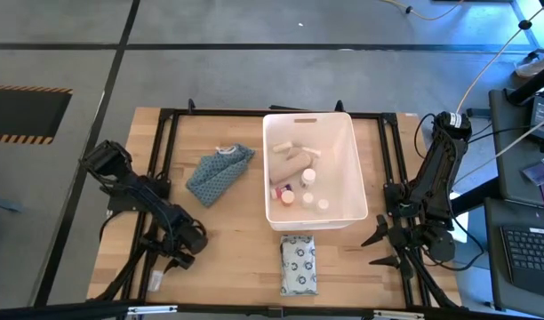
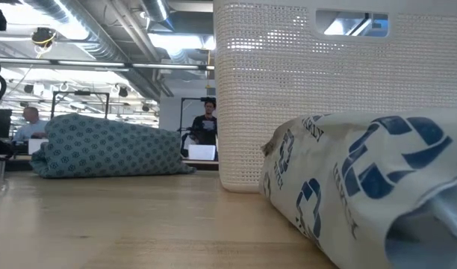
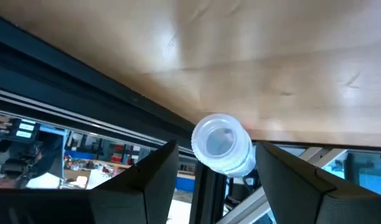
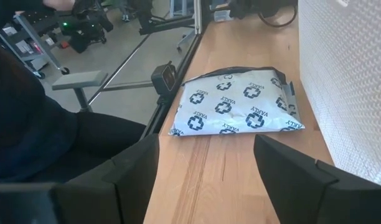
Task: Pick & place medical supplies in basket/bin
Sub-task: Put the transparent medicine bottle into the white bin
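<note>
Wooden table (image 1: 228,231) on a black frame carries the work; a workshop with people shows beyond it in the low view.

Step in hand, as judged: the left gripper (image 1: 170,258) is at the table's near left edge, collecting a small clear-capped white bottle (image 3: 223,143). In the left wrist view the bottle sits between the two fingers (image 3: 150,180), cap facing the camera, at the table edge. The fingers stand partly closed around it; whether they press on it cannot be told.

To do this well:
- Confirm contact on both sides of the bottle before lifting; it is round and may roll or slip off the edge.
- Lift clear of the frame rail, then carry over the near wall of the bin (image 1: 352,142).
- Release low inside, over a bare patch of floor.

The right gripper (image 1: 398,238) waits at the near right, fingers spread and empty, facing the pack (image 4: 237,109), which lies flat on the table just in front of the bin.

Bin contents: a beige roll (image 1: 292,162), several small white bottles (image 1: 309,178), one with a red cap (image 1: 285,193).

A teal patterned cloth (image 1: 219,172) lies left of the bin, still outside.
</note>
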`<state>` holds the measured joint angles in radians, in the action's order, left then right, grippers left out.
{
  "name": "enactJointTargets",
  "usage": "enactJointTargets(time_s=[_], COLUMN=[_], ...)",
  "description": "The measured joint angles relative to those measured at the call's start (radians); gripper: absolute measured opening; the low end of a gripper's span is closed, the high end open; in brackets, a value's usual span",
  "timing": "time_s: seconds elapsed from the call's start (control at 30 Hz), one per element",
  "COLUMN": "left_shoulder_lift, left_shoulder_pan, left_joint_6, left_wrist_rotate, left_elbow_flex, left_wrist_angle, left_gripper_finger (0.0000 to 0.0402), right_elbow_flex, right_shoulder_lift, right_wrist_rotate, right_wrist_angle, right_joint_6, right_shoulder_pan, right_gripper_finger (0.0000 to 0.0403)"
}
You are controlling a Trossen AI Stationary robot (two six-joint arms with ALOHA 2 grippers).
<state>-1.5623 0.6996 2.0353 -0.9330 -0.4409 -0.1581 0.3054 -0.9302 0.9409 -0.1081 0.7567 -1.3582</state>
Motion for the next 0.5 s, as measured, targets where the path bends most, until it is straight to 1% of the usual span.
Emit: enactJointTargets(time_s=[0.2, 0.5], left_shoulder_lift=[0.002, 0.0], left_shoulder_pan=[0.042, 0.059], left_joint_6=[0.039, 0.06], left_wrist_rotate=[0.033, 0.052], left_elbow_flex=[-0.003, -0.019], left_wrist_angle=[0.003, -0.003], left_gripper_finger=[0.0207, 0.0207], right_elbow_flex=[0.0, 0.0], right_shoulder_lift=[0.0, 0.0], right_wrist_rotate=[0.0, 0.0], right_wrist_angle=[0.0, 0.0], right_joint_6=[0.0, 0.053], right_shoulder_pan=[0.0, 0.0], right_gripper_finger=[0.0264, 0.0264])
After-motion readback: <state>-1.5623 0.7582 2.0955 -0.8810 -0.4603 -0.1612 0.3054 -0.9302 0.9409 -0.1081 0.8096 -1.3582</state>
